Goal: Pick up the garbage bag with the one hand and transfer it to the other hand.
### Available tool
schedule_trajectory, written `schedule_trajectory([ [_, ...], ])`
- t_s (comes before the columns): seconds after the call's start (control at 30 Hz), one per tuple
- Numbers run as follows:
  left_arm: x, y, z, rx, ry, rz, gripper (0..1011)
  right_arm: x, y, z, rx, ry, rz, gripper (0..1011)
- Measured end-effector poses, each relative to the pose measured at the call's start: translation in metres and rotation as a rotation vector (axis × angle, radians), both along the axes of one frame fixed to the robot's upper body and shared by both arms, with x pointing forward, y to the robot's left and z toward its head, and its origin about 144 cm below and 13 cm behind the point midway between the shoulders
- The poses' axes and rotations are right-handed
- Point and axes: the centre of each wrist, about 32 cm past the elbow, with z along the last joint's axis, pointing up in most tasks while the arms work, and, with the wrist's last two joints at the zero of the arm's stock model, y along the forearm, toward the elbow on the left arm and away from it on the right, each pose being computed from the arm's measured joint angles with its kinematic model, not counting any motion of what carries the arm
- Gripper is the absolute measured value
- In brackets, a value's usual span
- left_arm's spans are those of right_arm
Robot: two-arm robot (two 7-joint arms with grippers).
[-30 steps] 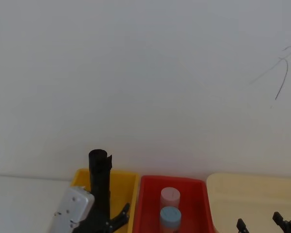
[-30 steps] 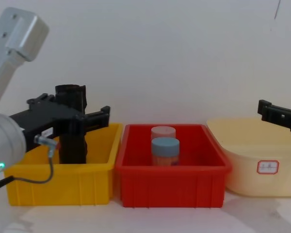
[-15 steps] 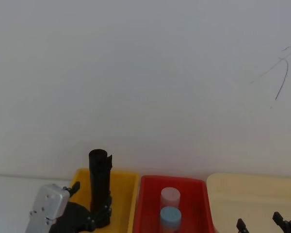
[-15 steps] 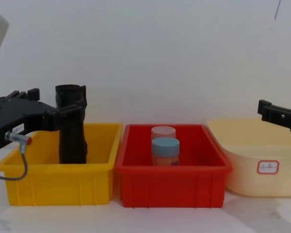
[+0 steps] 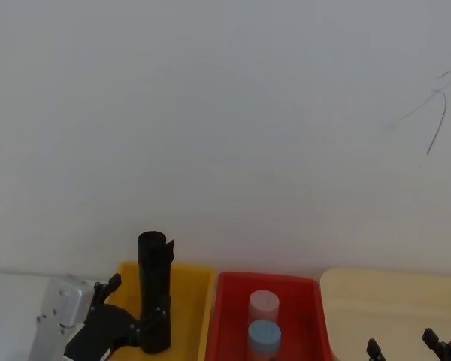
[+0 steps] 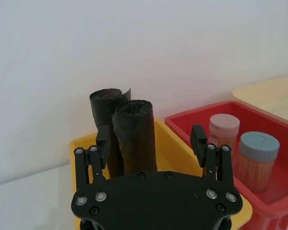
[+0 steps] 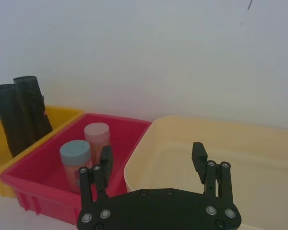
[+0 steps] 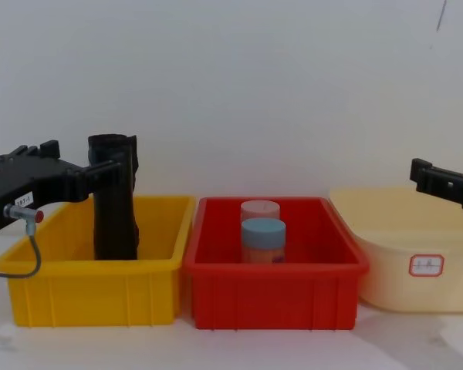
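**Approach to the grasp, left arm.** The left gripper is level with the upper half of the garbage bag. Its jaws are spread wide and hold nothing. From the wrist, the bag lines up with the gap between the two fingers. Whether the fingertips already reach past its sides cannot be told, and no contact is visible.

The bag stands upright in the yellow bin, touching a second roll just behind it.

The right gripper hangs over the cream tub, well apart from the bag, with its jaws likewise wide and empty.

*Doing the step well (judgement).*
- The fingers should go around the nearer roll alone, with one finger passing between the roll and the bin wall rather than wedging in where the two rolls touch.
- A grip high on the roll would leave the lower length free for the receiving gripper.
- The crinkled plastic will probably give under pressure, so the jaws should close firmly.
- A straight upward lift would avoid tipping the neighbouring roll.

*Count.*
- Black rolls: two.
- Lidded jars: two, one pink-lidded jar and one blue-lidded jar, both in the red bin.
- Containers: three.
- Grippers: two.
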Motion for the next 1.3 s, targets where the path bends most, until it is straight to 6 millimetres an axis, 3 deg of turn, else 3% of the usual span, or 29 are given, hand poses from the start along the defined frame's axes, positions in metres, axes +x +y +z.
schedule_trajectory([
  [0.8, 0.035, 0.010, -0.024, -0.124, 0.005, -0.036, 1001, 0.000, 0.000, 0.000, 0.000, 0.000, 0.000, 999],
  [1.3, 0.056, 0.009, -0.027, -0.144, -0.003, -0.070, 1001, 0.000, 0.000, 0.000, 0.000, 0.000, 0.000, 999],
])
